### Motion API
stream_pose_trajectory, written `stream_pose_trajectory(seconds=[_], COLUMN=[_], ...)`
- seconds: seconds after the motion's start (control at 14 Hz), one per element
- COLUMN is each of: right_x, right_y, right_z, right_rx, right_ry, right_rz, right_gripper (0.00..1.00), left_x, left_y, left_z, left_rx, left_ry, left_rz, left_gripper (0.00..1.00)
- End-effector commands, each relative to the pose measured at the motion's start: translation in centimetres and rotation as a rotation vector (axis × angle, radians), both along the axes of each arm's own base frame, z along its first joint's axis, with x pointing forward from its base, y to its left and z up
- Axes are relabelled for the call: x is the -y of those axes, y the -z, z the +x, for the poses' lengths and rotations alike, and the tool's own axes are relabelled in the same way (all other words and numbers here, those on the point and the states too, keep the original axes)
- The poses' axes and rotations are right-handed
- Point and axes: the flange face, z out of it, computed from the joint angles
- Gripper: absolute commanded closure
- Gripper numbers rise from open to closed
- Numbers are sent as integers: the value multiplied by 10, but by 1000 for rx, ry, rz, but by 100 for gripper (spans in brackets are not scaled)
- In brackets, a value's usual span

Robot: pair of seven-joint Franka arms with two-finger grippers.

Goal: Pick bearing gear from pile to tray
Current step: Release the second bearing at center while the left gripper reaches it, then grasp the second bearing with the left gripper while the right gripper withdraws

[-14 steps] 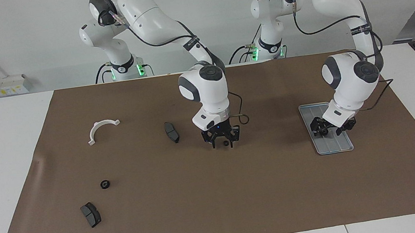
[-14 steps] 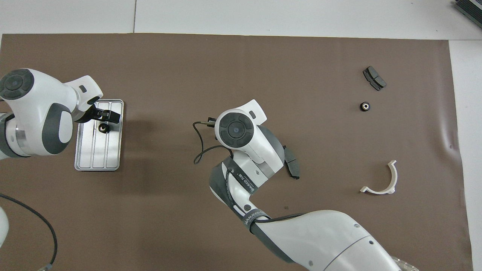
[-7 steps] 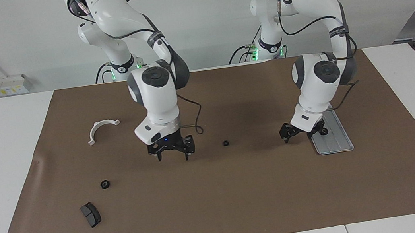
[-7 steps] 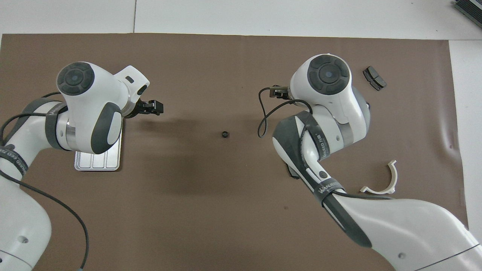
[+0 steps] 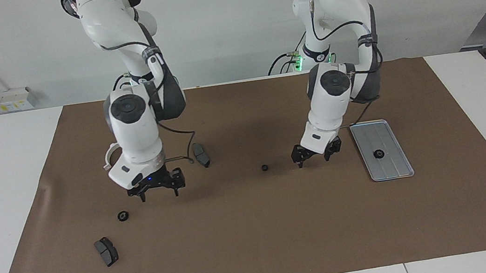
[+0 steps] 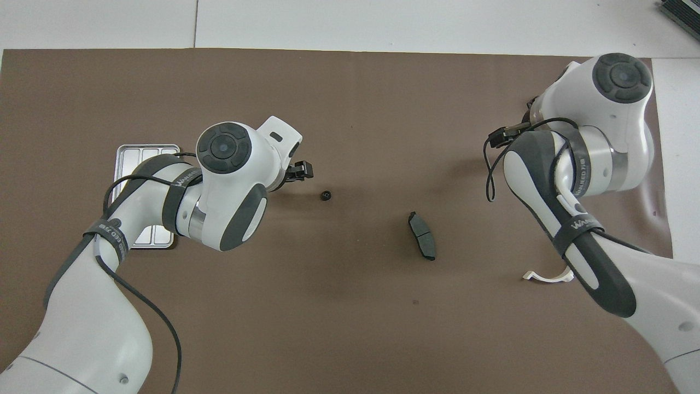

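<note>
Three small black bearing gears show. One (image 5: 378, 154) lies in the silver tray (image 5: 393, 168) at the left arm's end. Another (image 5: 264, 168) (image 6: 326, 195) sits mid-mat. The last (image 5: 123, 215) is at the right arm's end with the pile: two dark brake pads (image 5: 201, 155) (image 5: 106, 251) and a white half-ring bracket (image 5: 107, 158), half hidden by the right arm. My left gripper (image 5: 314, 158) (image 6: 301, 172) hangs open and empty over the mat between the tray and the mid-mat gear. My right gripper (image 5: 159, 194) is open and empty, low over the mat beside the pile's gear.
A brown mat (image 5: 257, 247) covers the white table. In the overhead view the right arm hides the pile's gear and one brake pad; the other pad (image 6: 422, 243) and part of the tray (image 6: 139, 156) show.
The right gripper opened, left a gear mid-mat and swung to its own end near the pile. The left gripper moved off the tray, where a gear lies, toward the mid-mat gear.
</note>
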Motion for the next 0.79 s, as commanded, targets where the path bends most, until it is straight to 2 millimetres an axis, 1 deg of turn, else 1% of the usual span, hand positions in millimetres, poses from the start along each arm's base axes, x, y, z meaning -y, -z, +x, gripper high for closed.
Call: stream_pose_trajectory(seconds=[0.0, 0.07, 0.14, 0.21, 0.29, 0.36, 0.43, 0.57, 0.71], right_x=[43, 55, 65, 70, 71, 71, 71, 69, 66], right_y=[16, 25, 37, 49, 63, 74, 79, 83, 83], right_z=[-16, -17, -18, -19, -18, -17, -15, -14, -13], right_rx=[5, 2, 16, 28, 26, 30, 49, 55, 58], right_ry=[-100, -115, -121, -136, -141, -142, -138, -136, -139], right_rz=[66, 77, 92, 98, 108, 110, 106, 104, 103], right_gripper=[0, 0, 0, 0, 0, 0, 0, 0, 0], left_x=[28, 48, 52, 55, 61, 66, 69, 78, 84], left_y=[8, 13, 14, 13, 15, 17, 17, 21, 26], left_z=[5, -1, -3, -4, -8, -11, -13, -20, -28], left_rx=[9, 9, 7, 10, 9, 6, 7, 8, -1], left_ry=[-3, 8, 6, 13, 22, 31, 38, 55, 69], left_rz=[-14, -19, -18, -20, -21, -19, -18, -19, -13], left_gripper=[0, 0, 0, 0, 0, 3, 6, 14, 27])
